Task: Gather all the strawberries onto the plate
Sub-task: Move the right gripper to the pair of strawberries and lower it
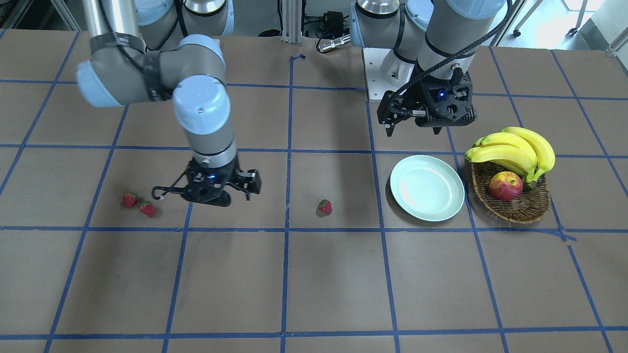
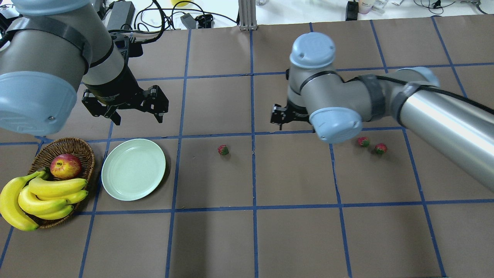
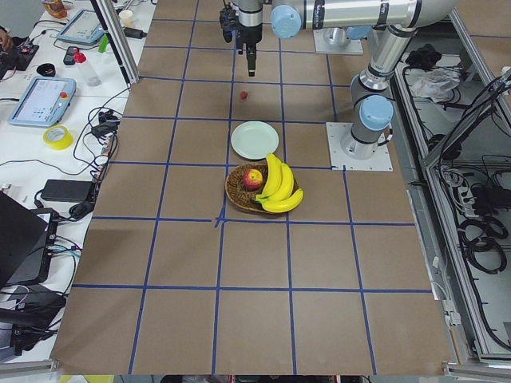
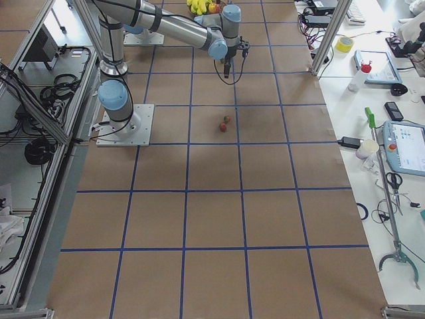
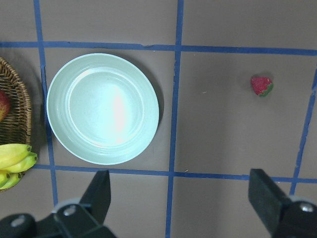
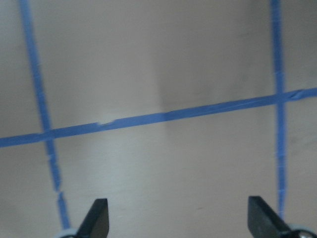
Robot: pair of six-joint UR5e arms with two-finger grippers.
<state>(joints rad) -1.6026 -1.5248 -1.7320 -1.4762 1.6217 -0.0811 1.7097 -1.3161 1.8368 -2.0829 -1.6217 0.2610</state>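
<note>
Three strawberries lie on the brown table. One strawberry (image 1: 324,207) (image 2: 223,150) (image 5: 261,85) sits alone near the middle, a little way from the pale green plate (image 1: 427,187) (image 2: 133,169) (image 5: 102,108), which holds nothing. The other two strawberries (image 1: 129,199) (image 1: 147,209) (image 2: 363,141) (image 2: 380,148) lie close together on my right side. My left gripper (image 1: 412,128) (image 2: 137,116) (image 5: 182,198) hangs open just behind the plate. My right gripper (image 1: 211,198) (image 2: 285,117) (image 6: 178,218) is open over bare table, between the lone berry and the pair.
A wicker basket (image 1: 512,211) (image 2: 77,144) beside the plate holds an apple (image 1: 505,186) (image 2: 65,166) and a bunch of bananas (image 1: 515,149) (image 2: 38,197). Blue tape lines grid the table. Cables and devices lie past the far edge.
</note>
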